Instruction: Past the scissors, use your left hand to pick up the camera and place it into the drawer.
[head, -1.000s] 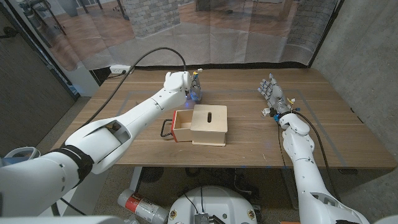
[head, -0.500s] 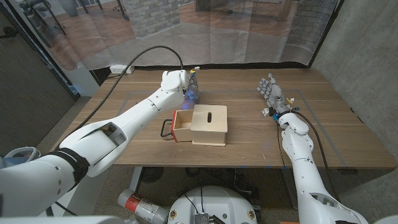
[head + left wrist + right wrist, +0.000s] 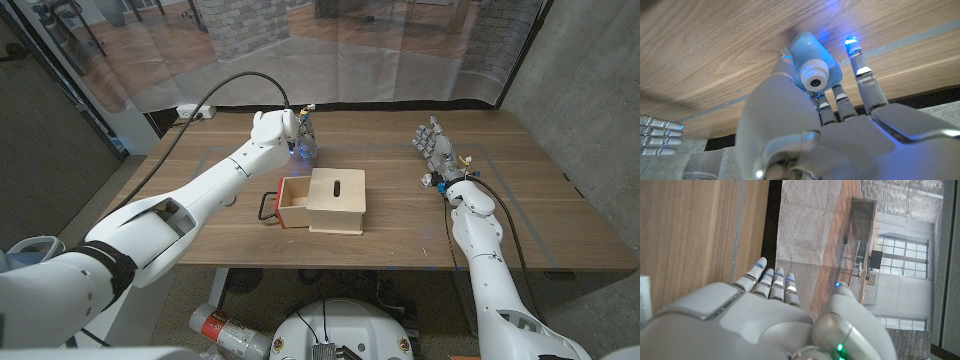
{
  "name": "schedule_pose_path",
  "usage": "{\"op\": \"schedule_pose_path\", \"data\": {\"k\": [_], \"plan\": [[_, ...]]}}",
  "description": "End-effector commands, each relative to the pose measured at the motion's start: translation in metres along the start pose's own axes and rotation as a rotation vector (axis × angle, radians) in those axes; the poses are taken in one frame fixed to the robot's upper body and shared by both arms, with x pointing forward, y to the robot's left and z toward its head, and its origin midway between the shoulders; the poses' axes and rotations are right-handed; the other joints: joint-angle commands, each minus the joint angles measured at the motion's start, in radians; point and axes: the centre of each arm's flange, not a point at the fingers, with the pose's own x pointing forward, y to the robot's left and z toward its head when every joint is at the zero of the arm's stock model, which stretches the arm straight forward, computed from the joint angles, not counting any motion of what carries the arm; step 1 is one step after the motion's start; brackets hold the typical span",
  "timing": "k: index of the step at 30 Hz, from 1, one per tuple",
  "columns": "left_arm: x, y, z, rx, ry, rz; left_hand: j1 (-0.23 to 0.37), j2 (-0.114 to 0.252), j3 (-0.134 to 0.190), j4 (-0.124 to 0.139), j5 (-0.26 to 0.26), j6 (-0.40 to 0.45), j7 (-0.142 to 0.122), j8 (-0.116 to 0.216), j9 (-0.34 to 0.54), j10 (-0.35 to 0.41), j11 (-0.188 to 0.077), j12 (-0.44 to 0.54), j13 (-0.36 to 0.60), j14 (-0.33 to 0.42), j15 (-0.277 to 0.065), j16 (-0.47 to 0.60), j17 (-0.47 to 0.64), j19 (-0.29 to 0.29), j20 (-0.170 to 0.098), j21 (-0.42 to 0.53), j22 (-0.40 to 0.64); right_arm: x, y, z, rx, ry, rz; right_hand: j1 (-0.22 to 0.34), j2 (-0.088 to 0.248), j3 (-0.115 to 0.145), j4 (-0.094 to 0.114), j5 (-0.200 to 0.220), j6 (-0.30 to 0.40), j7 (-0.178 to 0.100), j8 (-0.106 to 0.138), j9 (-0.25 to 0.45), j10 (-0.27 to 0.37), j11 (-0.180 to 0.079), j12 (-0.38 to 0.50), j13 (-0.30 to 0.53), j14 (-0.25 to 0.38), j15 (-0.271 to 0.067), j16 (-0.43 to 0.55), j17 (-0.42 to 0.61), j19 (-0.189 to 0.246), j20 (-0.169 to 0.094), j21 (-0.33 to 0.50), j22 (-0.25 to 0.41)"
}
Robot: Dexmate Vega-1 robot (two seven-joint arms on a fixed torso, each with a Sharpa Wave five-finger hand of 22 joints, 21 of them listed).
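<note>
Left hand (image 3: 272, 127) is shifting away from the box (image 3: 327, 200) toward the far left of the tabletop (image 3: 400, 240) versus a second ago, carrying the camera (image 3: 304, 146) with it; right hand (image 3: 434, 146) isn't moving.

Tabletop is carrying a pale wooden box at centre, slot in its lid, drawer (image 3: 290, 203) pulled out to the robot's left with a dark loop handle (image 3: 267, 206) sticking out. Inside of the drawer is plainly visible from here.

Left arm is reaching across, hand sitting beyond the box's far left corner. In the left wrist view its fingers (image 3: 866, 80) are wrapping round the small light-blue camera (image 3: 816, 69), thumb on one side, the rest on the other, lens facing back at the wrist. Camera is sitting in the grip close over the wood; can't tell if it's touching.

Right hand is standing on the right side, well apart from the box, fingers straight and side by side, holding nothing.
</note>
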Motion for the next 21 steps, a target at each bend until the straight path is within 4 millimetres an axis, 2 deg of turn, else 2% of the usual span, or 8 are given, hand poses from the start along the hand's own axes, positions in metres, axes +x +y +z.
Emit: {"op": "schedule_pose_path", "data": {"k": [1,21], "plan": [[-0.008,0.005,0.002,-0.001,-0.049,-0.015,0.018,0.018,0.021,0.016,0.007,0.015,-0.005,0.005,0.005,0.011,-0.001,0.005,0.005,0.059,-0.043,-0.001,0.001,0.004,-0.004,-0.008,0.002,0.002,0.001,0.004,-0.002,-0.006,-0.007,0.005,0.01,0.004,-0.005,-0.002,0.009,-0.001,0.001,0.005,0.008,-0.001,0.002,0.006,0.006,0.002,-0.002,0.003,0.01,-0.004,-0.008,0.005],[-0.036,0.013,0.002,0.024,-0.067,-0.022,0.018,0.02,0.024,0.02,0.007,0.026,-0.005,0.006,0.006,0.02,-0.001,0.003,0.01,0.067,-0.042,-0.004,0.002,-0.002,-0.004,-0.018,0.003,-0.004,-0.003,0.008,0.002,-0.024,-0.029,0.004,0.011,0.004,-0.006,-0.003,0.009,0.0,0.001,0.005,0.009,-0.001,0.002,0.006,0.007,0.002,-0.002,0.003,0.012,-0.004,-0.015,0.005]]}}
